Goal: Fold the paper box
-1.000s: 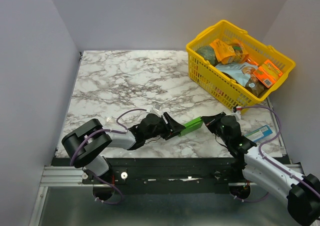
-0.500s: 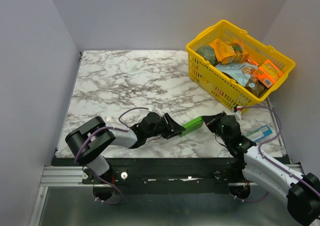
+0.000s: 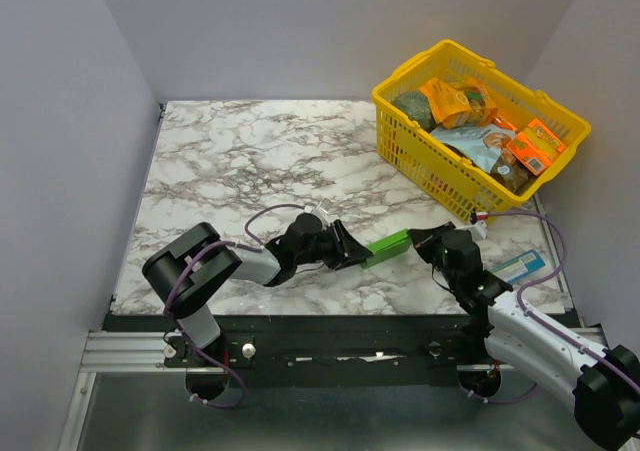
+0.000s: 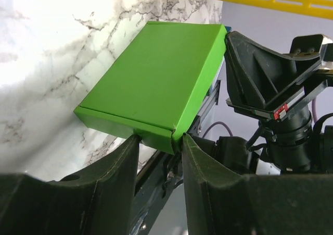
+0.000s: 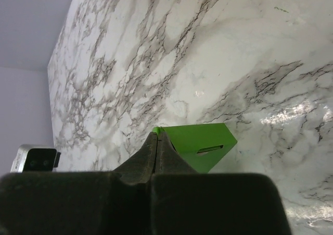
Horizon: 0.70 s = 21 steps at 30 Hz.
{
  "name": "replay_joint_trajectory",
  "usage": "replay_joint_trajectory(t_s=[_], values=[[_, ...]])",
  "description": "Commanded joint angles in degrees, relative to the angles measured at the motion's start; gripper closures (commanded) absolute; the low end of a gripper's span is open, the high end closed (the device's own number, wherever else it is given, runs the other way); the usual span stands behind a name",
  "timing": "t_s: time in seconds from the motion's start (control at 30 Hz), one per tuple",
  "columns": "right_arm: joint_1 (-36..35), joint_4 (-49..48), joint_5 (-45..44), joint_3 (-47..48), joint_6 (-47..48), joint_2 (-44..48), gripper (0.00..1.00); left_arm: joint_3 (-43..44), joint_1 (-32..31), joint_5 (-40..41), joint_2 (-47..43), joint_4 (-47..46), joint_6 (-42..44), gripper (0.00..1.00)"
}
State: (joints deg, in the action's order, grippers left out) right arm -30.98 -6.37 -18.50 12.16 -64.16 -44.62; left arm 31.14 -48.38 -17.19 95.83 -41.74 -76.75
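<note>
The paper box is bright green card, a small flat box held low over the marble table between my two grippers. My left gripper holds its near-left end. In the left wrist view the box fills the middle, and the gripper has its two fingertips pressed on either side of the box's end corner. My right gripper holds the other end. In the right wrist view that gripper is pinched shut on the edge of a green flap with a slot in it.
A yellow plastic basket with several food packs stands at the back right. A blue-and-white pack lies by the right edge next to my right arm. Grey walls close in the table on three sides.
My left arm has swung a little to the right and forward, and the green box between the grippers has shifted slightly up and right. The right arm has barely moved.
</note>
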Motion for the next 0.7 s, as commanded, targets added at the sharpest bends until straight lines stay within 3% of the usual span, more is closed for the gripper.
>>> replay_joint_trajectory(t_s=[0.0, 0.4, 0.67], values=[[-1.10, 14.81, 5.23, -2.06, 3.34, -1.43, 0.94, 3.66, 2.32, 6.29, 4.01, 13.33, 11.08, 0.81], [-1.18, 20.07, 4.00, 2.25, 8.44, 3.13, 0.68, 13.59, 5.66, 4.01, 9.46, 23.71, 23.47, 0.88], [-1.01, 24.21, -0.04, 4.89, 11.07, 8.50, 0.43, 17.20, 6.90, 4.01, 10.16, 29.51, 28.41, 0.89]])
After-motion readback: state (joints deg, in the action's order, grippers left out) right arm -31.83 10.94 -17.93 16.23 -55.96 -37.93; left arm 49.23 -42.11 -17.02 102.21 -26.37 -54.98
